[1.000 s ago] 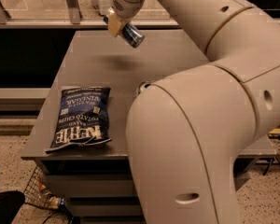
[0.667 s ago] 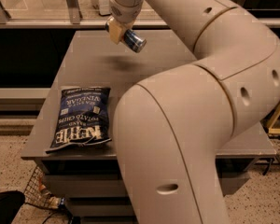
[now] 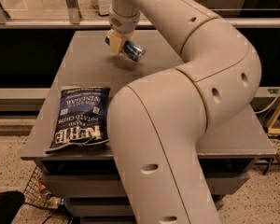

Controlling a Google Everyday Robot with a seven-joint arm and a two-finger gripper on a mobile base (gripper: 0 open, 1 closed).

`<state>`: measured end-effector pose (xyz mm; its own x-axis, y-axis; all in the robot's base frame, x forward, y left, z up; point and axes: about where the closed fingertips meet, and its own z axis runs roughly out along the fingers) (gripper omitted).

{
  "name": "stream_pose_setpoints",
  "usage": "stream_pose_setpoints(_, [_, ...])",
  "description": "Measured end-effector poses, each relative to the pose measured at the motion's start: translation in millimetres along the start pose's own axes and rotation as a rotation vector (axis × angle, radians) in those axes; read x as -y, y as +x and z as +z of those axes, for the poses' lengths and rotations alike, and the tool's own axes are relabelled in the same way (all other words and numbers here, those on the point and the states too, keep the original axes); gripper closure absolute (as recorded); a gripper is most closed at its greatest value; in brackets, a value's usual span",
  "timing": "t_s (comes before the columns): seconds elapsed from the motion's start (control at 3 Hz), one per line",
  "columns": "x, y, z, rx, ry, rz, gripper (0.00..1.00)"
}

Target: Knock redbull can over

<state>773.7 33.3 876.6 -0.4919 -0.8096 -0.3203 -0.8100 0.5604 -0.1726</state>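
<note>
Gripper: I see my gripper [image 3: 121,45] over the far part of the worktop, pointing down from the cream-coloured arm [image 3: 191,73]. Its tan fingers [image 3: 115,41] are closed on one end of the can.
Can: the slim blue-and-silver can [image 3: 134,52] is tilted hard over, its free end sticking out to the right of the gripper. A dark shadow lies on the surface just under it. It is held clear of the surface.
Worktop: a plain grey worktop [image 3: 79,62].
Chip bag: a dark blue bag of potato chips [image 3: 80,119] lies flat near the front left corner, well apart from the can.
</note>
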Motion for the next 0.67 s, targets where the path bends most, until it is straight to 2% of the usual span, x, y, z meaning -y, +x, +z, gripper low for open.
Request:
stream_pose_setpoints(0.33, [-3,-2,20,0.004,-0.063,-0.014,1.00])
stream_pose_setpoints(0.67, [-9,-3,42,-0.022,-0.130,-0.031,1.00])
